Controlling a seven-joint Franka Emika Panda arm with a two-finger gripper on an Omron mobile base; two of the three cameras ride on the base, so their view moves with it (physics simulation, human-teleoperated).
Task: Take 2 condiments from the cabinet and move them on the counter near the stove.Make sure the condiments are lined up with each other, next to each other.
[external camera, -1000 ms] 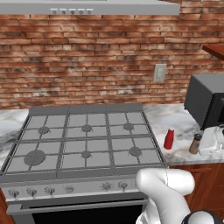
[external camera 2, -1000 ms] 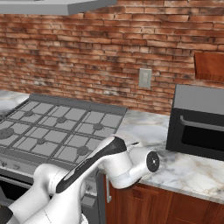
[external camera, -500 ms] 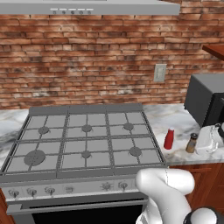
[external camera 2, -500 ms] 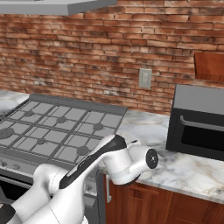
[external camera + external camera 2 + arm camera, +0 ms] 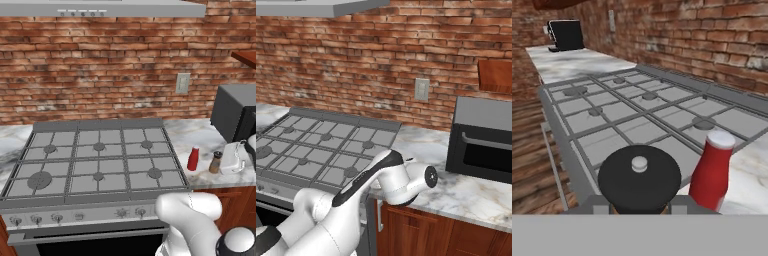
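The red squeeze bottle (image 5: 193, 159) with its pale cap stands upright on the marble counter (image 5: 200, 137), just right of the stove (image 5: 95, 162). Close to its right is the brown shaker (image 5: 215, 164), and my gripper (image 5: 220, 161) is shut on it from the right side. In the hand view the shaker's dark round top (image 5: 639, 177) sits between my fingertips (image 5: 684, 204), with the red bottle (image 5: 713, 170) right beside it. Whether the shaker's base rests on the counter I cannot tell. A corner of the wooden cabinet (image 5: 247, 57) shows at the upper right.
A dark microwave (image 5: 234, 112) stands on the counter behind my hand, against the brick wall with a wall outlet (image 5: 183, 83). My arm (image 5: 381, 175) hides the condiments in the right base view. A black coffee machine (image 5: 566, 34) stands past the stove's far side.
The shaker, held in my gripper, has moved a little to the left, closer to the red bottle. The red bottle has stayed in place.
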